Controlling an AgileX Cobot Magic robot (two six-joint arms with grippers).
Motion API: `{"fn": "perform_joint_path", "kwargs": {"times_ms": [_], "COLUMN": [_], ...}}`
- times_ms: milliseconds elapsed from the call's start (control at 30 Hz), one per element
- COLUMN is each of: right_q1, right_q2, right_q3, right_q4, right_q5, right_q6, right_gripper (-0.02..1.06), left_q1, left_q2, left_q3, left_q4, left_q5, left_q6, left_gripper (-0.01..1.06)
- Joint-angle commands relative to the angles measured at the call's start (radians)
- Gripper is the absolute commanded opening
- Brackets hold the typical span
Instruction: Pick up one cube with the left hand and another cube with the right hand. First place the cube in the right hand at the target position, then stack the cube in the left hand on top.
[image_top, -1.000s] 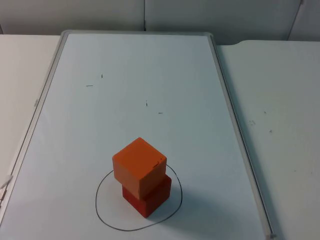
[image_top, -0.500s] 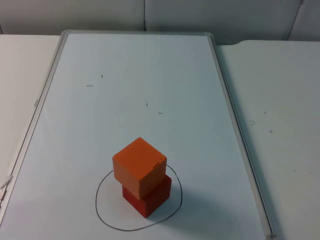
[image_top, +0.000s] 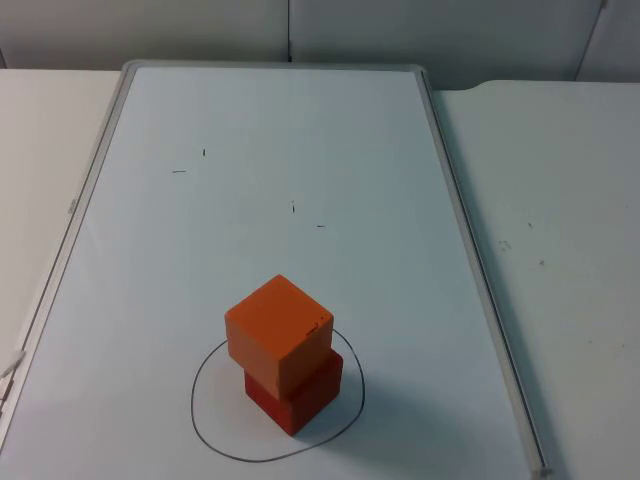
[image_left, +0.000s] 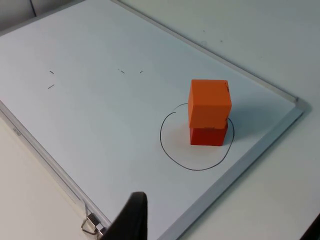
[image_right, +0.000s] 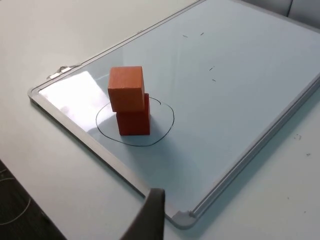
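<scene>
While orange cube (image_top: 277, 330) tops red cube (image_top: 297, 395), covering its top.

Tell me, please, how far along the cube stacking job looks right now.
It looks finished: the red cube sits inside the drawn circle on the whiteboard, with the orange cube stacked on it, slightly offset. Neither gripper is near the stack, and nothing is in hand or visibly left.

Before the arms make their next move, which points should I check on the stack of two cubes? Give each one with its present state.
1. Orange cube rests on red cube: ok.
2. Red cube inside the drawn black circle: ok.
3. Orange cube squarely aligned with the red one: not ok, it overhangs, twisted.
4. Nothing touches the stack: ok.
5. Stack is on the whiteboard: ok.
6. Gripper fingers open: cannot tell.
</scene>
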Motion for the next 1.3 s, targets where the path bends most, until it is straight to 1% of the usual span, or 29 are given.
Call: {"fn": "perform_joint_path", "kwargs": {"times_ms": [0, 367, 633, 700, 767, 800, 867, 1000, 1267], "right_q1": [-0.001, -0.001, -0.001, -0.001, -0.001, -0.001, -0.001, -0.001, -0.001], "right_q2": [-0.003, -0.003, -0.003, -0.003, -0.003, -0.003, -0.003, -0.003, -0.003], "right_q3": [0.005, 0.005, 0.009, 0.009, 0.009, 0.009, 0.009, 0.009, 0.009], "right_q4": [-0.007, -0.005, 0.02, 0.028, 0.041, 0.041, 0.044, 0.035, 0.035], "right_q5": [-0.003, -0.003, 0.001, 0.003, 0.003, 0.003, 0.003, 0.005, 0.005], "right_q6": [0.005, 0.005, 0.012, 0.009, 0.009, 0.009, 0.009, 0.032, 0.032], "right_gripper": [0.86, 0.86, 0.86, 0.9, 0.97, 0.97, 1.05, 1.05, 1.05], "left_q1": [-0.008, -0.008, -0.008, -0.008, -0.008, -0.008, -0.008, -0.008, -0.008], "left_q2": [-0.005, -0.005, -0.005, -0.005, -0.005, -0.005, -0.005, -0.005, -0.005], "left_q3": [0.002, 0.002, 0.002, 0.002, 0.002, 0.002, 0.002, 0.002, 0.002], "left_q4": [0.0, 0.0, 0.0, 0.0, 0.0, 0.0, 0.0, 0.0, 0.0], "left_q5": [-0.01, -0.01, -0.01, -0.01, -0.01, -0.01, -0.01, -0.01, -0.01], "left_q6": [0.003, 0.003, 0.003, 0.003, 0.003, 0.003, 0.003, 0.003, 0.003], "left_gripper": [1.05, 1.05, 1.05, 1.05, 1.05, 1.05, 1.05, 1.05, 1.05]}}
